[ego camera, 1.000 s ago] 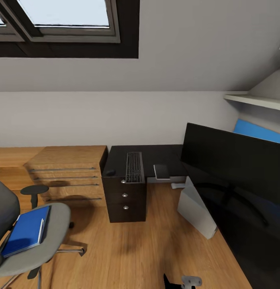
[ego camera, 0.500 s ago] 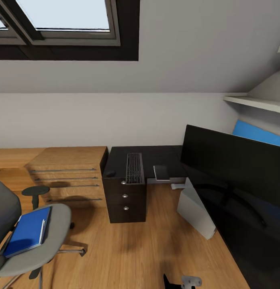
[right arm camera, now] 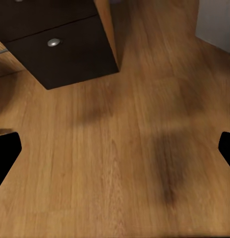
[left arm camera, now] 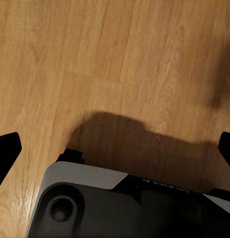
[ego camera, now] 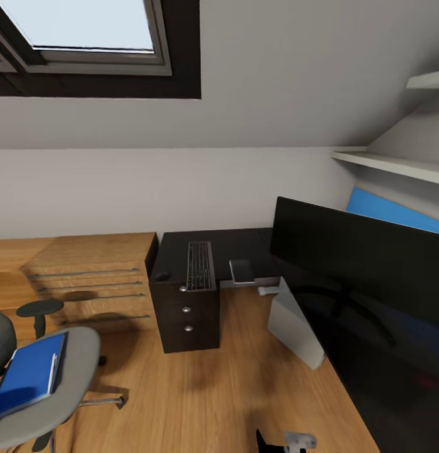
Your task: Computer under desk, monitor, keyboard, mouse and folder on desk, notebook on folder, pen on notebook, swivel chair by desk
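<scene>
Both pairs of fingers, left [left arm camera: 115,148] and right [right arm camera: 115,148], spread wide over bare wood floor; bright blue flat folder [ego camera: 27,375] lies off left on the grey chair seat [ego camera: 80,365], left arm nearer.

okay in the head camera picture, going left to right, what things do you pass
folder on the swivel chair → wooden drawer unit → mouse → keyboard → notebook → computer → monitor

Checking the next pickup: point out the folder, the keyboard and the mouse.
folder [ego camera: 27,375], head view, middle of its blue cover.
keyboard [ego camera: 199,265], head view, middle of the key field.
mouse [ego camera: 162,275], head view, its rounded top.
</scene>
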### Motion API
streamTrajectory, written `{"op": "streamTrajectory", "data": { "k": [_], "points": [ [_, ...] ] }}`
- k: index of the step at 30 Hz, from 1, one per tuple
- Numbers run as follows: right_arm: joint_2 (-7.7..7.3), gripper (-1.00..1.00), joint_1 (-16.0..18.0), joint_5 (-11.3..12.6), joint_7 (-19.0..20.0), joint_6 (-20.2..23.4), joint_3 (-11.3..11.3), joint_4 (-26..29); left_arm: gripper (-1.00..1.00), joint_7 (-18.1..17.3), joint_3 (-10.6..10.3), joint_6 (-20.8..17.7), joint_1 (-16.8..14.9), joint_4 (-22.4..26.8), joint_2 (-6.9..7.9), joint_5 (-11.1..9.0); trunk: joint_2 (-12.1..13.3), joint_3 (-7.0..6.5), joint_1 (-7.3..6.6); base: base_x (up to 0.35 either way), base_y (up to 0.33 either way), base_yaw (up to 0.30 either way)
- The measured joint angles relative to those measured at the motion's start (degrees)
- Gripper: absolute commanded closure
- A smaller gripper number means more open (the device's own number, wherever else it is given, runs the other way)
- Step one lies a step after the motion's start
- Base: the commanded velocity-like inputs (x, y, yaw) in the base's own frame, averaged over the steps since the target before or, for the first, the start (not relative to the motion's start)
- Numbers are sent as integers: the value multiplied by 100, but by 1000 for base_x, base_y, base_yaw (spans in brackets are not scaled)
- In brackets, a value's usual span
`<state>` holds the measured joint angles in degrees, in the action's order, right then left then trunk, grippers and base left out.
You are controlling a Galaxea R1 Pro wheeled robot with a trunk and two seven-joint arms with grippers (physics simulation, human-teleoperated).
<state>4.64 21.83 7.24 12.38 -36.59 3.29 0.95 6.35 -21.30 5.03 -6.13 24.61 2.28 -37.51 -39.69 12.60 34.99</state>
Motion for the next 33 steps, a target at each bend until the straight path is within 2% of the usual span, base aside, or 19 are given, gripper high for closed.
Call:
{"op": "streamTrajectory", "data": {
  "k": [6, 17, 20, 22, 23, 24, 25, 26, 28, 29, 30, 32, 33],
  "points": [
    [0, -100, 1, -3, 2, -4, 0, -1, -100, 1, -7, -6, 1, 0, -12, 5, 241, -108, -132, 0, 0, -170],
    [0, -100, 1, 18, 5, 13, -13, 63, -100, 16, -21, -7, 2, -5, -30, 6, 683, -306, -374, 0, 0, -28],
    [-3, -100, 13, 40, -11, 281, -15, 549, -100, 21, -26, -2, 2, -23, -86, 10, 804, -361, -440, 0, 0, 0],
    [-4, -100, 15, 44, -15, 627, -16, 903, -100, 22, -26, 0, 2, -25, -95, 11, 884, -397, -484, 0, 0, 0],
    [-8, -100, 13, 29, -21, 1848, -15, 1619, -100, 22, -26, 1, 2, -28, -104, 13, 925, -414, -506, 0, 0, 0],
    [-15, -100, 23, 33, -25, 2719, -3, 2596, -100, 21, -28, 2, 2, -29, -107, 15, 964, -434, -528, 0, 0, 0],
    [-19, -100, 20, 35, -27, 3187, 1, 2947, -100, 23, -27, 2, 2, -29, -108, 17, 1004, -451, -550, 0, 0, 0],
    [-24, -100, 24, 32, -42, 4032, 13, 3596, -100, 23, -28, 2, 2, -29, -109, 19, 1046, -470, -572, 0, 0, 0],
    [-24, -100, 21, 50, -90, 4929, 28, 4329, -100, 23, -27, 2, 2, -30, -110, 21, 1126, -506, -616, 0, 0, 0],
    [-22, -100, 22, 71, -188, 5714, 44, 4928, -100, 22, -31, 3, 2, -30, -110, 24, 1166, -525, -638, 0, 0, 0],
    [-19, -100, 20, 72, -257, 6099, 54, 5262, -100, 21, -33, 4, 2, -30, -111, 28, 1206, -542, -661, 0, 0, 0],
    [-6, -100, 20, 118, -608, 7392, 77, 6396, -100, 20, -49, 104, 2, -27, -120, 71, 1286, -579, -705, 0, 0, 0],
    [-4, -100, 19, 133, -674, 7645, 86, 6655, -100, 19, -52, 156, 2, -26, -121, 93, 1327, -596, -727, 0, 0, 0]
  ]
}}
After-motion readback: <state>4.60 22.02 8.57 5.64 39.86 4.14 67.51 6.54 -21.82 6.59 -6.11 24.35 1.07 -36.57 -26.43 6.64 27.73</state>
